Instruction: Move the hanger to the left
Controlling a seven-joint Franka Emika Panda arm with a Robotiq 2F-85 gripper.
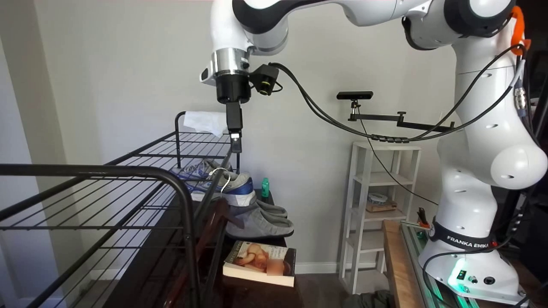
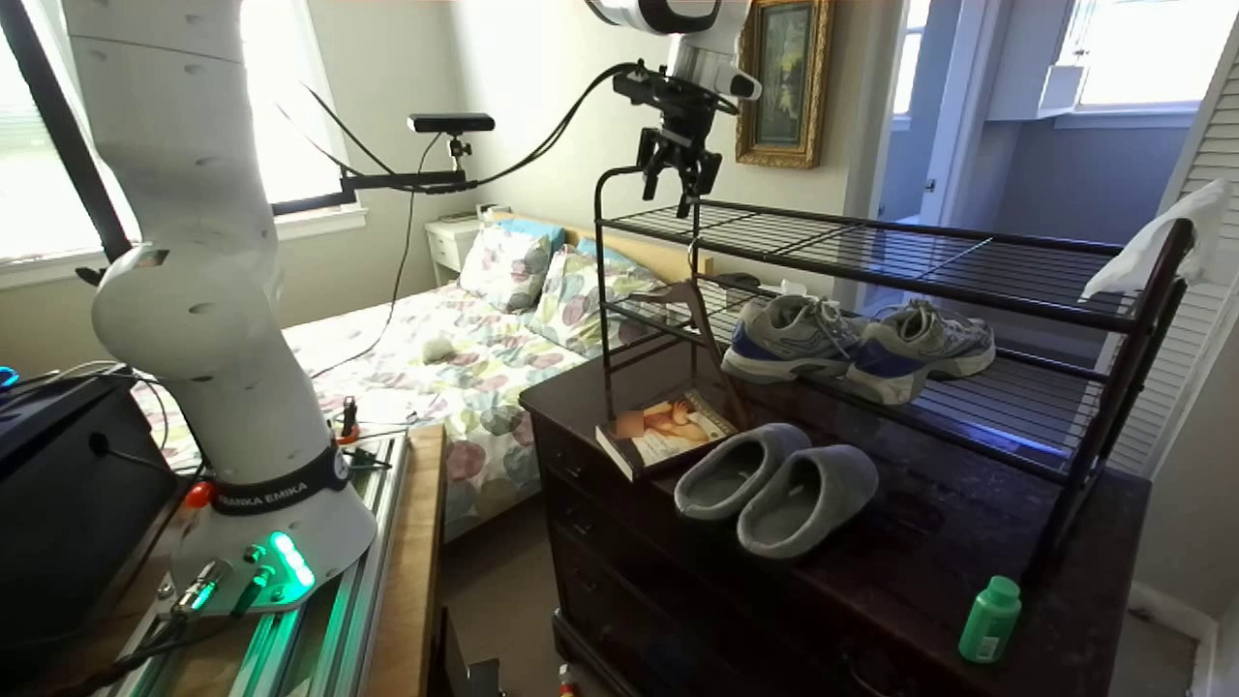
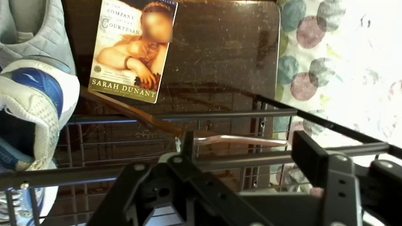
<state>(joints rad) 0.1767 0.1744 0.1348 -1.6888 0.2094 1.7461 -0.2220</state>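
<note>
Wrist view only: paperback (image 3: 132, 53) beside wire rack (image 3: 78, 176) legible, "Sarah Dunant". Both exterior views only: "FRANKA EMIKA" arm base (image 1: 483, 269). Wooden hanger (image 3: 122, 108) hanging from rack; gripper (image 3: 243, 135) above rack, spread, empty.

Shows as a reddish-brown wooden clothes hanger (image 3: 157, 123) with a thin hook (image 3: 178, 145). Hangs below the upper front rail (image 3: 78, 175) of the wire rack (image 1: 85, 170), near one end, askew to that rail. Slopes steeply down along one arm (image 2: 714, 344) in an exterior view, near the book (image 2: 668, 436). In the wrist view, crosses the lower front rail (image 3: 220, 114) and runs close to the sneaker (image 3: 37, 106). Catches a pale gleam along the opposite arm (image 3: 251, 140). Cannot be made out at the hook's top.
</note>
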